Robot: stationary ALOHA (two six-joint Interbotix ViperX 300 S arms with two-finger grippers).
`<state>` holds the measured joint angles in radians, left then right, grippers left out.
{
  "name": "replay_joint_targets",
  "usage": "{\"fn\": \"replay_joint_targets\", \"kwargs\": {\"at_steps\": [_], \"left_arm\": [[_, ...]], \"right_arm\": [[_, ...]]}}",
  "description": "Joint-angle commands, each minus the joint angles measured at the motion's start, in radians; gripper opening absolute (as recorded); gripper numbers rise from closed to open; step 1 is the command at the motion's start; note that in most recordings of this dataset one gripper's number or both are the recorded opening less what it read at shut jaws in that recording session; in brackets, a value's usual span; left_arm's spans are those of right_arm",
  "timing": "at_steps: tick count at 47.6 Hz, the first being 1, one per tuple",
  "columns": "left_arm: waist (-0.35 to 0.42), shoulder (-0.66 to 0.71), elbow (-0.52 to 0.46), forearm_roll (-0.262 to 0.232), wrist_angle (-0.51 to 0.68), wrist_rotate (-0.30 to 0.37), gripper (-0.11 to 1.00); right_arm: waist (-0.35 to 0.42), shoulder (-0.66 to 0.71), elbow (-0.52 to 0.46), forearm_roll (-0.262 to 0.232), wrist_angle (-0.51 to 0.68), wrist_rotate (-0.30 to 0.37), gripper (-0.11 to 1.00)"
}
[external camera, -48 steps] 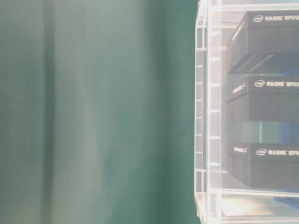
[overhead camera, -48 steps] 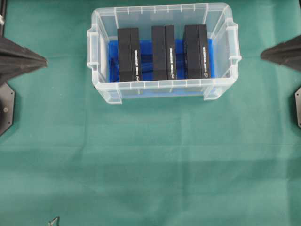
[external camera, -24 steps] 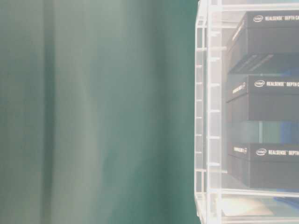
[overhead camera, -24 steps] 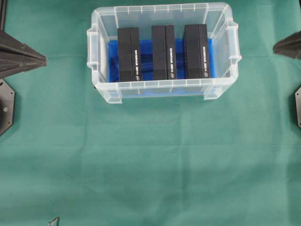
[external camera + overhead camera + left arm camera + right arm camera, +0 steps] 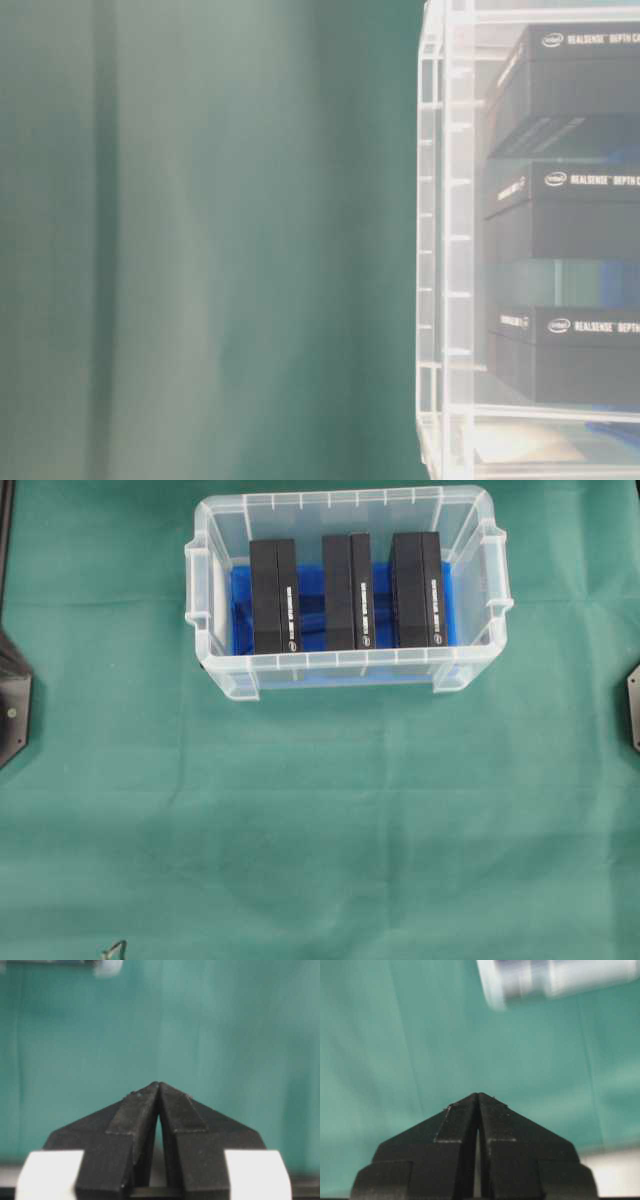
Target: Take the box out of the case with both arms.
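Note:
The clear case [image 5: 345,662] stands at the back middle of the green cloth, with a blue lining [image 5: 315,610] on its floor. Three black boxes stand on edge inside it: left [image 5: 275,595], middle [image 5: 347,590], right [image 5: 417,588]. The table-level view shows the case [image 5: 445,240] and the boxes [image 5: 580,210] through its wall. Only the tip of my left gripper appears in the overhead view. My left gripper [image 5: 159,1085] is shut and empty above bare cloth, and so is my right gripper [image 5: 478,1095]. A blurred corner of the case [image 5: 560,980] lies beyond the right one.
Black arm base plates sit at the left edge [image 5: 10,710] and the right edge [image 5: 633,710] of the cloth. A small metal piece [image 5: 115,948] lies at the front left. A pale blurred bit of the case [image 5: 107,966] shows at the top of the left wrist view.
Both shut grippers have drawn back outward and left the overhead view except for the left one's tip, the left one to the left, the right one to the right. The case and boxes have not moved.

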<state>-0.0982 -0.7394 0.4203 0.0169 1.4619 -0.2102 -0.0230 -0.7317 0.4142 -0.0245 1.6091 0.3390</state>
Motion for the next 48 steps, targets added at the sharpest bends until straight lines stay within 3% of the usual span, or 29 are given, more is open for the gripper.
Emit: {"fn": "replay_joint_targets", "kwargs": {"at_steps": [1,12,17,20,27,38,42,48], "left_arm": [[-0.003,0.006,-0.026,0.002,0.08,-0.003,0.0],[-0.003,0.02,-0.029,0.008,0.115,-0.012,0.0],[0.002,0.031,-0.034,0.009,0.115,-0.086,0.0],[0.003,0.038,-0.035,0.008,0.115,-0.164,0.0],[0.006,0.054,-0.041,0.021,0.115,-0.459,0.0],[0.006,0.069,-0.048,0.023,0.126,-0.925,0.0],[0.005,0.069,-0.048,0.023,0.129,-1.011,0.0],[0.003,0.078,-0.052,0.023,0.132,-1.057,0.0]], "right_arm": [[-0.002,0.014,-0.02,0.005,0.086,0.005,0.0],[-0.002,0.021,-0.02,0.002,0.061,0.012,0.0],[-0.002,0.032,-0.02,-0.008,0.066,0.037,0.0],[-0.002,0.046,-0.02,-0.02,0.08,0.091,0.0],[-0.009,0.075,-0.023,-0.025,0.107,0.295,0.0],[-0.012,0.106,-0.026,-0.025,0.112,0.719,0.0],[-0.012,0.107,-0.026,-0.025,0.112,0.884,0.0],[-0.012,0.107,-0.025,-0.028,0.112,1.068,0.0]]}}
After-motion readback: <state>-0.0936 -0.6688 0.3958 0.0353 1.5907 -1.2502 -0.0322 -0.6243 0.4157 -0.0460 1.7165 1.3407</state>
